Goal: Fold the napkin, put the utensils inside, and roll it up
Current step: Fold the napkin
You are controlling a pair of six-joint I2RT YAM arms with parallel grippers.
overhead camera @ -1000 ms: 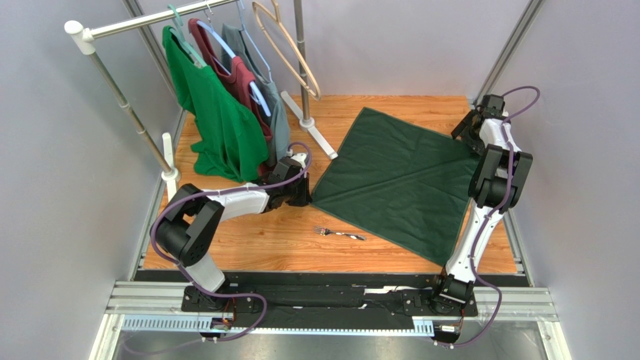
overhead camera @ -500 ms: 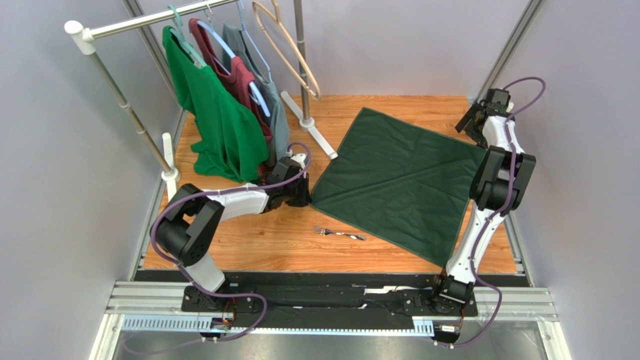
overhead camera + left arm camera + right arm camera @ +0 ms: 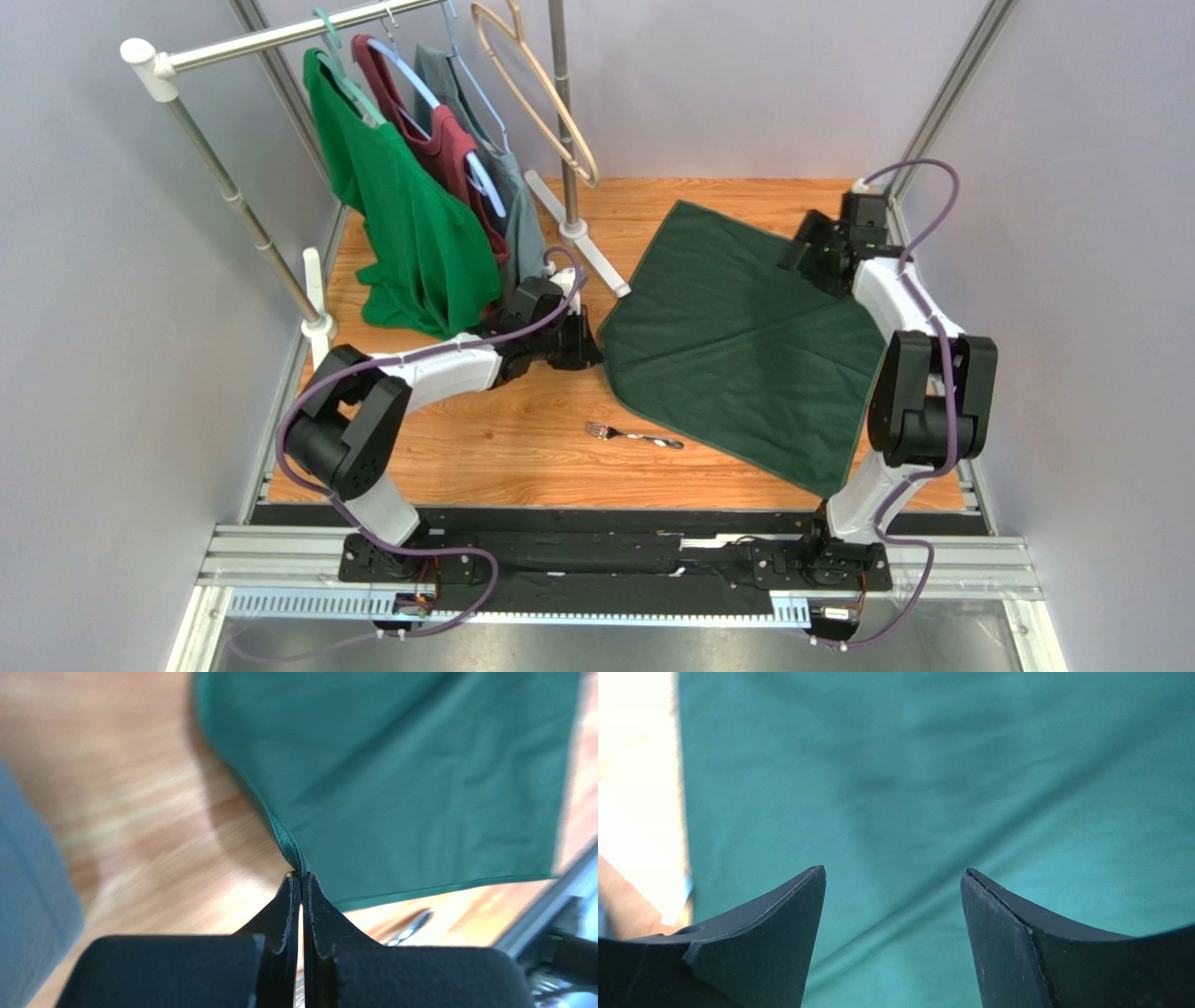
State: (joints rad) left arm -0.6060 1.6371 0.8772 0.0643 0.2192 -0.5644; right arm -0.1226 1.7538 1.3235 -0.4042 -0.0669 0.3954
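The dark green napkin [image 3: 730,350] lies spread on the wooden table, right of centre. My left gripper [image 3: 586,343] is shut on the napkin's left corner; in the left wrist view the gripper [image 3: 301,876] pinches the hem of the napkin [image 3: 407,777] just off the wood. My right gripper [image 3: 811,259] hovers open over the napkin's far right part. The right wrist view has that gripper [image 3: 893,875] with only napkin [image 3: 913,777] below the gap. The silver fork [image 3: 634,437] lies on bare wood in front of the napkin, and part of the fork [image 3: 414,925] shows in the left wrist view.
A clothes rack stands at the back left with a bright green shirt [image 3: 407,224], a maroon one and a grey-green one. A wooden hanger [image 3: 540,91] hangs on it. The rack's white foot [image 3: 596,259] lies close to the napkin's far left edge.
My left gripper has pulled the napkin's left corner to the right. My right arm has swung from the table's right edge to over the napkin's far right part.
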